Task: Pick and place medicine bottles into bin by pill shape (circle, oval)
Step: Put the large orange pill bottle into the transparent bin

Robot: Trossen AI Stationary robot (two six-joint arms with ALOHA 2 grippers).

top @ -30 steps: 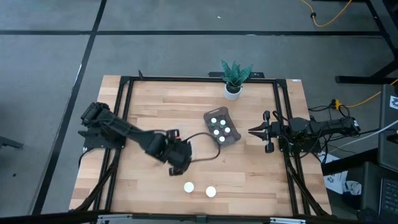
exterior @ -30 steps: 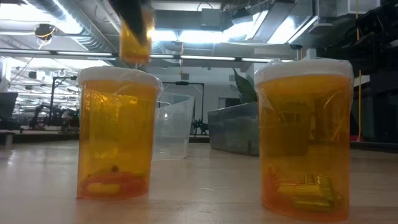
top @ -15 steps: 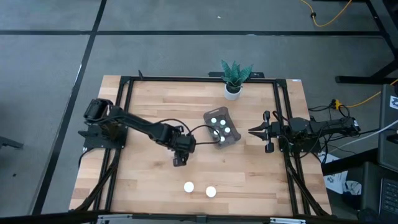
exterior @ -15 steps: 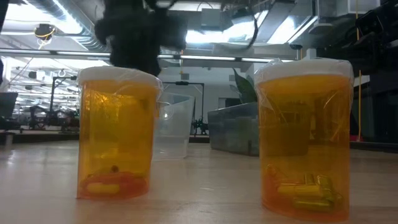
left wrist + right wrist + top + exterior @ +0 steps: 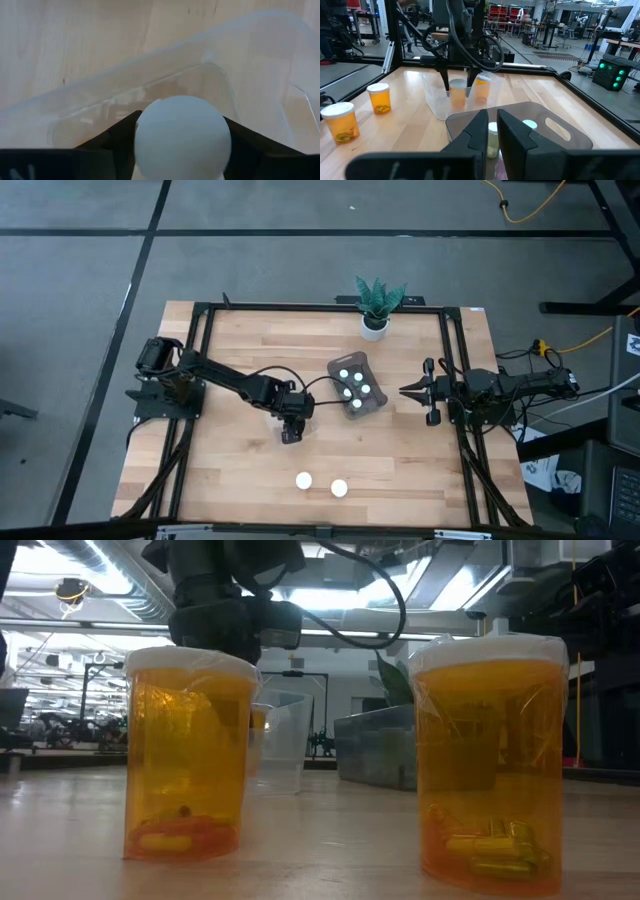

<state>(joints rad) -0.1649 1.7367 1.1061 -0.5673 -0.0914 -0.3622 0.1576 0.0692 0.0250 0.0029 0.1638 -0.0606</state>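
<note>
My left gripper [image 5: 457, 86] is opening around an amber bottle [image 5: 457, 96] with a white cap [image 5: 182, 130], low inside the clear bin [image 5: 432, 102]. In the high view this gripper [image 5: 291, 418] stands left of the dark grey bin [image 5: 372, 402]. A second amber bottle [image 5: 482, 87] stands in the clear bin. The grey bin holds several small white-capped bottles [image 5: 350, 390]. Two amber bottles [image 5: 303, 480] [image 5: 339, 488] stand upright on the table near its near edge. My right gripper [image 5: 408, 390] waits shut, right of the grey bin. My left gripper is letting go of the amber bottle at its top, the two fingers [image 5: 445, 80] on opposite sides of the white cap [image 5: 147, 142]. The fingers come from above, pointing down. The bottle is upright inside the clear bin; whether its base touches the bin's floor I cannot tell.
A white pot with a green plant [image 5: 377, 305] stands at the far edge. A black frame rail [image 5: 455, 380] runs along the table's right side beside my right gripper. Bare wood lies between the bins and the two near bottles.
My left gripper has carried the amber bottle a little way sideways over the clear bin. It has then gone down, so the bottle, first held high, now sits low inside the bin.
</note>
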